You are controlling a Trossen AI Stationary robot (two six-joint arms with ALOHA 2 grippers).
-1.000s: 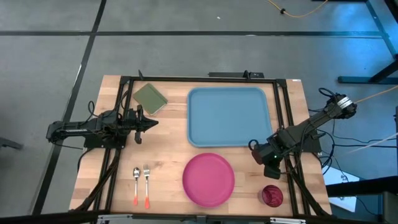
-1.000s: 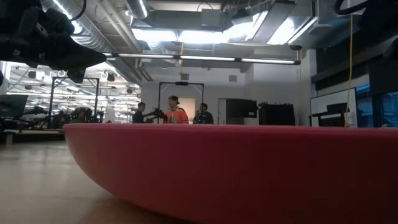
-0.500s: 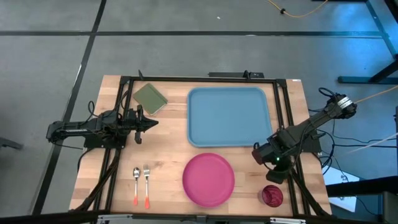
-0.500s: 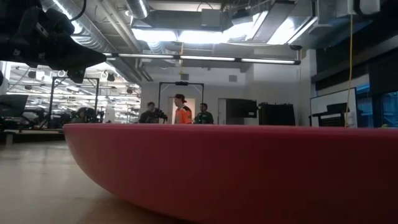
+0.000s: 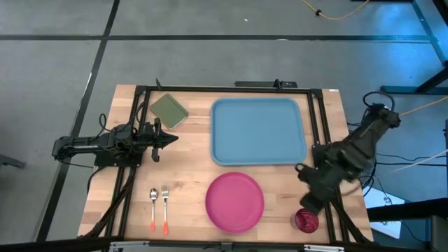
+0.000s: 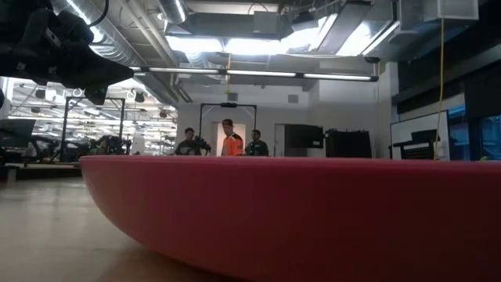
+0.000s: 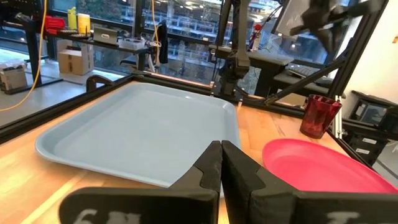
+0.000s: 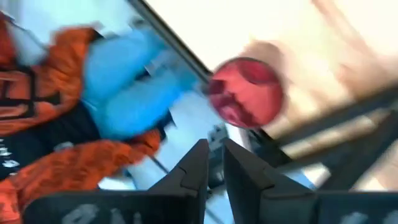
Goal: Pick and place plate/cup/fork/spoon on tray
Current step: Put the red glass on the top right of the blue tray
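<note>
Cup (image 5: 306,221), small, round, dark magenta, is standing upright, mouth up, at the table's (image 5: 189,182) near right corner; right gripper (image 5: 312,199) is hovering beside it, fingers slightly open.

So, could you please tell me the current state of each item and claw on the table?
tray: empty
plate: on table, empty
cup: upright, on table, ungrasped
fork: flat beside spoon
green pad: flat, untouched
left claw: shut, empty
right claw: nearly shut, above cup
</note>
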